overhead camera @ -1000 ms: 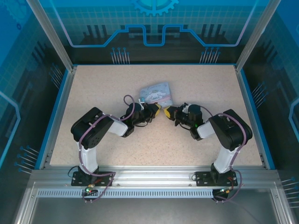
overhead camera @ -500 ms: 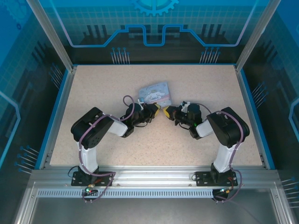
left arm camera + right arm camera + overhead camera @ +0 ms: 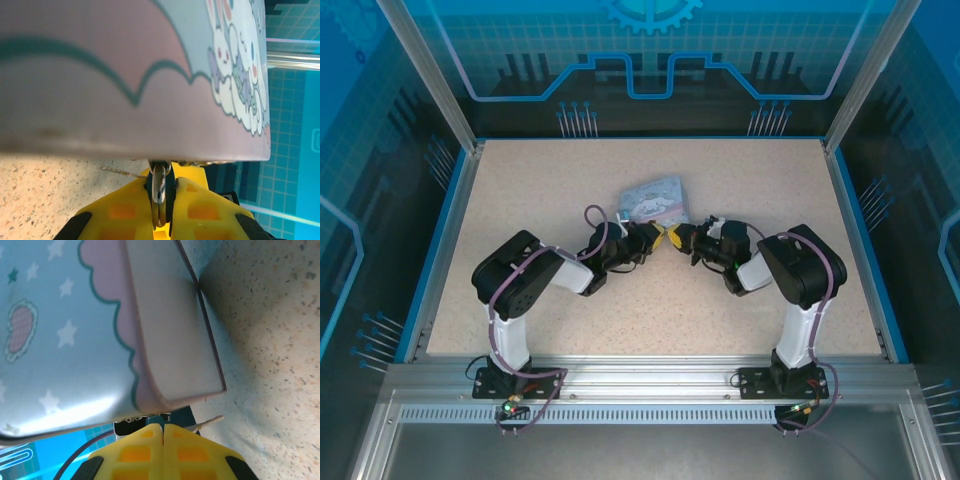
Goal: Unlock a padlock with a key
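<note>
At the near edge of the pale blue box [image 3: 653, 198], the left gripper [image 3: 160, 195] is almost closed and pinches a thin metal piece, probably the key [image 3: 159, 179], though the close view is unclear. I judge it light, stiff and slippery, best held by its flat head. Right of it, the right gripper [image 3: 163, 432] is fully closed on nothing visible; the box is shut, its content hidden.
</note>
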Available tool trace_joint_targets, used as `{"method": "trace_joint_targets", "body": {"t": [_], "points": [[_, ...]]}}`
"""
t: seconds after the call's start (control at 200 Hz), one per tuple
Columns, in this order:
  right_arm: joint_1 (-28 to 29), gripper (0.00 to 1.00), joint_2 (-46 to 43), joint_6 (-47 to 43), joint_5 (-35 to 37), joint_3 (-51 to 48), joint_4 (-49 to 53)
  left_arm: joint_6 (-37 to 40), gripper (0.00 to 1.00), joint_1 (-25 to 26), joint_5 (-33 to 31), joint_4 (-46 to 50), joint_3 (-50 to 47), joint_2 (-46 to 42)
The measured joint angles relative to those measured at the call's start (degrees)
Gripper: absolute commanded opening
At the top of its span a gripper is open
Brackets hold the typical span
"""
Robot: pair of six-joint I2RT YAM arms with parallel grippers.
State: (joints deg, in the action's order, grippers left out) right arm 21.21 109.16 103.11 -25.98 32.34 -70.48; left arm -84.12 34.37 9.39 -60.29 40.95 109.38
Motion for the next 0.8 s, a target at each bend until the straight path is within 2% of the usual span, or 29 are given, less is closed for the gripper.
{"method": "trace_joint_targets", "body": {"t": [0.8], "points": [[0.39,0.00,0.37,-1.75,-0.90,2.12,3.69,2.03,0.00,-0.52,-0.15,0.02,-0.66,-0.04]]}}
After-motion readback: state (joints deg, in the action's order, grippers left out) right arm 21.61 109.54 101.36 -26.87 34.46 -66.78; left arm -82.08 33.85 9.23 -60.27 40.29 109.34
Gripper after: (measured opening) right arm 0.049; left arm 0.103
